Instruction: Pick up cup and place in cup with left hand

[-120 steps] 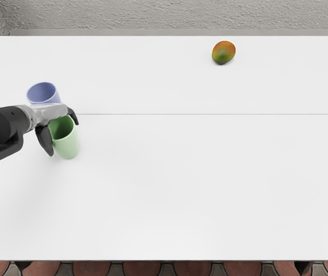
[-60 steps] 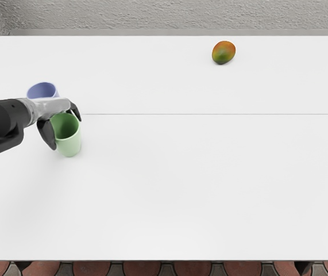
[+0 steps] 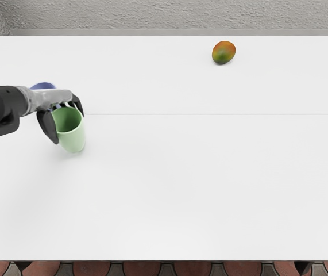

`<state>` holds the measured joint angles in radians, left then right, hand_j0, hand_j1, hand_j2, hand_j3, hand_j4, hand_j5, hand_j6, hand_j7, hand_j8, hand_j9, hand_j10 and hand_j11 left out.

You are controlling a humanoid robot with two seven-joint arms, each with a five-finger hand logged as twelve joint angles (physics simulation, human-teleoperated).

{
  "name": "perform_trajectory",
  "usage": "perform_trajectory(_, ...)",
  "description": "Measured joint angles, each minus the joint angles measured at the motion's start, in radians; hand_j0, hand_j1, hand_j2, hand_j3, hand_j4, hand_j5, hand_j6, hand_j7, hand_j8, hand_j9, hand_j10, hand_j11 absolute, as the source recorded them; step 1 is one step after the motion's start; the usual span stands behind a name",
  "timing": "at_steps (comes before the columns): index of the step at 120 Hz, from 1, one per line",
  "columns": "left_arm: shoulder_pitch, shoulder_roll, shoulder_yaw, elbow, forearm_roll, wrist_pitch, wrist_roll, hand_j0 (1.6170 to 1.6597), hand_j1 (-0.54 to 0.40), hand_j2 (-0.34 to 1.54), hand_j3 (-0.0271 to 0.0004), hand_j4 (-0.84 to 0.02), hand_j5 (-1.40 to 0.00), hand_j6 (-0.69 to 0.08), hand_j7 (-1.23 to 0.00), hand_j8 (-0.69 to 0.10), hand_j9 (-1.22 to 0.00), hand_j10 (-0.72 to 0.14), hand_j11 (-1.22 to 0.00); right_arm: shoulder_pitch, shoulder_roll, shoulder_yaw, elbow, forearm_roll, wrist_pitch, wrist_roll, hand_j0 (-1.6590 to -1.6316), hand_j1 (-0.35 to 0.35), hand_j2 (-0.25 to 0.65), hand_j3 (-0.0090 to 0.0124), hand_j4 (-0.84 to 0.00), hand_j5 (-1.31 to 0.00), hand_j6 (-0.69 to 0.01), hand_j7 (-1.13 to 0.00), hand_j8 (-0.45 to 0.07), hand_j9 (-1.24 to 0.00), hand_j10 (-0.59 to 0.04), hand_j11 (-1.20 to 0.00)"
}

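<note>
left hand point(image 3: 59, 99) | apparently gripping 1 green cup point(image 3: 73, 140) | blue cup point(image 3: 43, 85) mostly hidden

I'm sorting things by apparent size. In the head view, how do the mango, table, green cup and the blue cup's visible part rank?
1. Table
2. Green cup
3. Mango
4. Blue cup, visible part only: the left hand hides much of it.

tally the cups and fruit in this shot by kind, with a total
Cups: 2 (one green cup, one blue cup, mostly hidden)
Fruit: 1 (an orange and green fruit)
Total: 3
</note>
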<state>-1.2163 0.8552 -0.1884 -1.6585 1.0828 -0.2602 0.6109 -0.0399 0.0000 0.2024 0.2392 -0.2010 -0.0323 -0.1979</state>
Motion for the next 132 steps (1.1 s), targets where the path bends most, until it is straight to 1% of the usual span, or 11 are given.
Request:
perform_trajectory(17,0.000,0.008,-0.061,0.005,-0.006,-0.043,0.000,1.6550,-0.078,0.04,0.0000,-0.408,-0.64,-0.298,-0.64,-0.339,-0.63,-0.472,-0.63,0.000,0.000,0.000,0.000,0.000,0.000,0.001,-1.6581,-0.311,-0.006,0.0000,-0.031,-0.04,-0.031,-0.04,-0.031,-0.04,-0.031,-0.04)
perform_trajectory(26,0.000,0.028,-0.099,0.006,-0.010,-0.068,0.000,1.6548,-0.067,0.03,0.0000,-0.414,-0.65,-0.303,-0.64,-0.351,-0.63,-0.472,-0.63,0.000,0.000,0.000,0.000,0.000,0.000,0.001,-1.6581,-0.311,-0.006,0.0000,-0.031,-0.04,-0.031,-0.04,-0.031,-0.04,-0.031,-0.04)
perform_trajectory(27,-0.001,0.036,-0.106,0.007,-0.014,-0.073,0.000,1.6548,-0.069,0.04,0.0000,-0.424,-0.65,-0.306,-0.64,-0.335,-0.63,-0.472,-0.63,0.000,0.000,0.000,0.000,0.000,0.000,0.001,-1.6581,-0.311,-0.006,0.0000,-0.031,-0.04,-0.031,-0.04,-0.031,-0.04,-0.031,-0.04)
perform_trajectory(30,-0.001,0.053,-0.124,0.010,-0.023,-0.087,0.000,1.6548,-0.071,0.04,0.0000,-0.416,-0.65,-0.308,-0.64,-0.354,-0.63,-0.473,-0.63,0.001,0.000,0.000,0.000,0.000,0.000,0.001,-1.6581,-0.311,-0.006,0.0000,-0.031,-0.04,-0.031,-0.04,-0.031,-0.04,-0.031,-0.04)
perform_trajectory(37,-0.013,0.082,-0.162,0.016,-0.045,-0.119,0.000,1.6548,-0.069,0.04,0.0000,-0.413,-0.65,-0.305,-0.63,-0.350,-0.63,-0.473,-0.63,0.003,0.000,0.001,0.001,0.000,0.000,0.001,-1.6581,-0.311,-0.006,0.0000,-0.031,-0.04,-0.031,-0.04,-0.031,-0.04,-0.031,-0.04)
perform_trajectory(43,-0.035,0.084,-0.182,0.026,-0.056,-0.140,0.000,1.6546,-0.059,0.03,0.0000,-0.420,-0.65,-0.314,-0.63,-0.359,-0.63,-0.474,-0.63,0.004,0.000,0.001,0.001,0.000,0.000,0.001,-1.6581,-0.311,-0.006,0.0000,-0.031,-0.04,-0.031,-0.04,-0.031,-0.04,-0.031,-0.04)
perform_trajectory(49,-0.047,0.084,-0.194,0.041,-0.063,-0.158,0.000,1.6549,-0.077,0.05,0.0000,-0.417,-0.64,-0.316,-0.63,-0.348,-0.63,-0.475,-0.63,0.005,0.000,0.001,0.001,0.000,0.000,0.001,-1.6581,-0.311,-0.006,0.0000,-0.031,-0.04,-0.031,-0.04,-0.031,-0.04,-0.031,-0.04)
perform_trajectory(86,-0.109,0.064,-0.210,0.147,-0.075,-0.223,0.000,1.6550,-0.083,0.05,0.0000,-0.411,-0.65,-0.314,-0.64,-0.348,-0.63,-0.475,-0.63,0.006,0.000,0.001,0.002,0.000,0.000,0.002,-1.6581,-0.311,-0.006,0.0000,-0.031,-0.04,-0.031,-0.04,-0.031,-0.04,-0.031,-0.04)
perform_trajectory(103,-0.104,0.060,-0.208,0.208,-0.071,-0.234,0.000,1.6551,-0.082,0.05,0.0000,-0.410,-0.65,-0.310,-0.63,-0.348,-0.63,-0.471,-0.63,0.006,0.000,0.002,0.002,0.000,0.000,0.002,-1.6581,-0.311,-0.006,0.0000,-0.031,-0.04,-0.031,-0.04,-0.031,-0.04,-0.031,-0.04)
perform_trajectory(116,-0.106,0.018,-0.206,0.271,-0.062,-0.239,0.000,1.6552,-0.089,0.05,0.0000,-0.412,-0.63,-0.309,-0.62,-0.338,-0.63,-0.469,-0.63,0.006,0.000,0.002,0.002,0.000,0.000,0.002,-1.6581,-0.311,-0.006,0.0000,-0.031,-0.04,-0.031,-0.04,-0.031,-0.04,-0.031,-0.04)
perform_trajectory(132,-0.115,-0.016,-0.204,0.331,-0.041,-0.240,0.000,1.6553,-0.084,0.05,0.0000,-0.415,-0.64,-0.323,-0.62,-0.361,-0.62,-0.464,-0.62,0.006,0.000,0.001,0.001,0.000,0.000,0.002,-1.6581,-0.311,-0.006,0.0000,-0.032,-0.04,-0.031,-0.04,-0.031,-0.04,-0.031,-0.04)
